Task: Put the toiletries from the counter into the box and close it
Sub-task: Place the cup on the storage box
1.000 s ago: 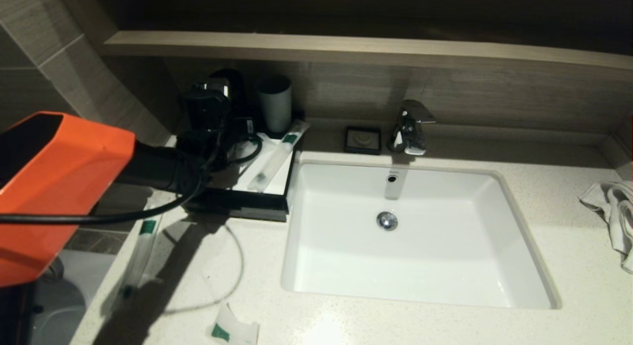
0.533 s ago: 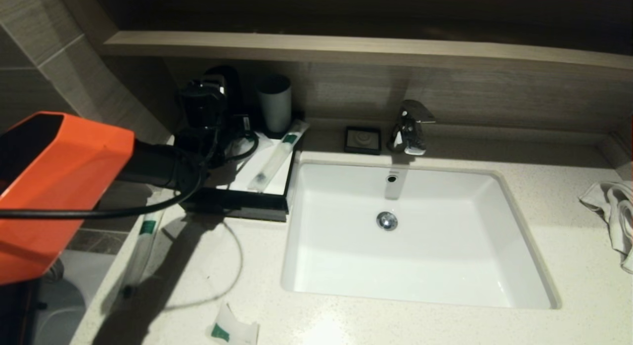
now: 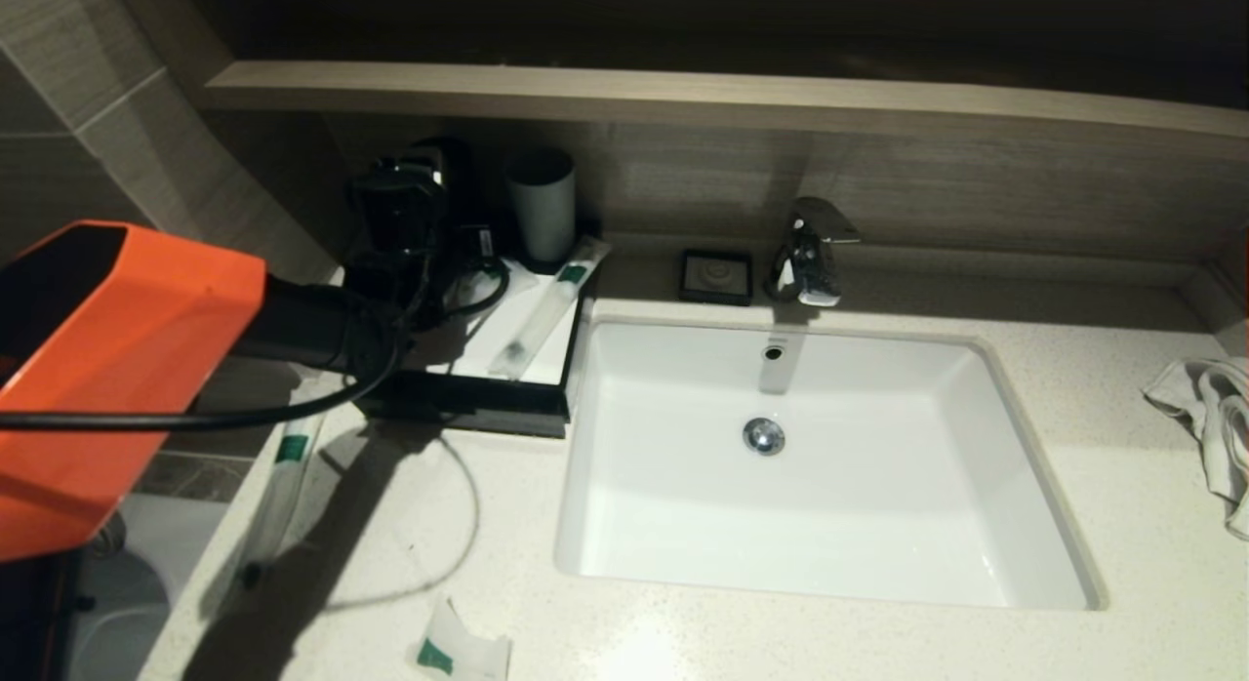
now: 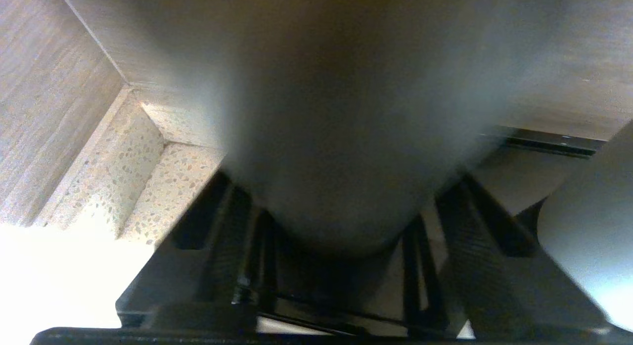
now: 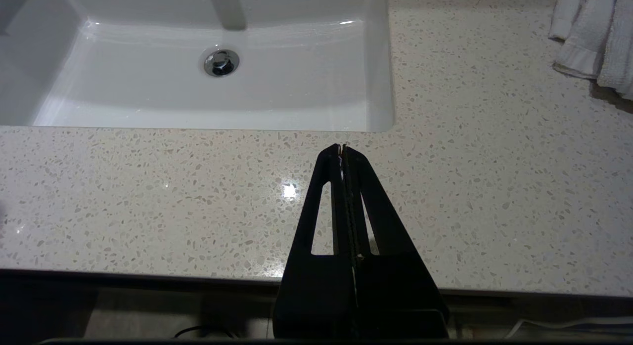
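Observation:
My left gripper [image 3: 405, 208] reaches to the back left corner, over a black box with a white inside [image 3: 468, 408]. Its fingers [image 4: 237, 221] stand wide on either side of a dark grey cup [image 4: 336, 137]. A second grey cup [image 3: 540, 203] stands just to the right. A long clear packet with a green label [image 3: 542, 305] lies in the box. Another long packet [image 3: 283, 486] lies at the counter's left edge. A small packet [image 3: 459, 652] lies at the front. My right gripper [image 5: 341, 148] is shut and empty over the counter's front edge.
A white sink [image 3: 986, 349] fills the middle of the counter, with a chrome faucet [image 3: 808, 252] and a black soap dish [image 3: 716, 276] behind it. A white towel [image 3: 1215, 418] lies at the far right. A wooden shelf [image 3: 683, 96] overhangs the back wall.
My left gripper has opened wider with the cup between its fingers. The right arm has not moved.

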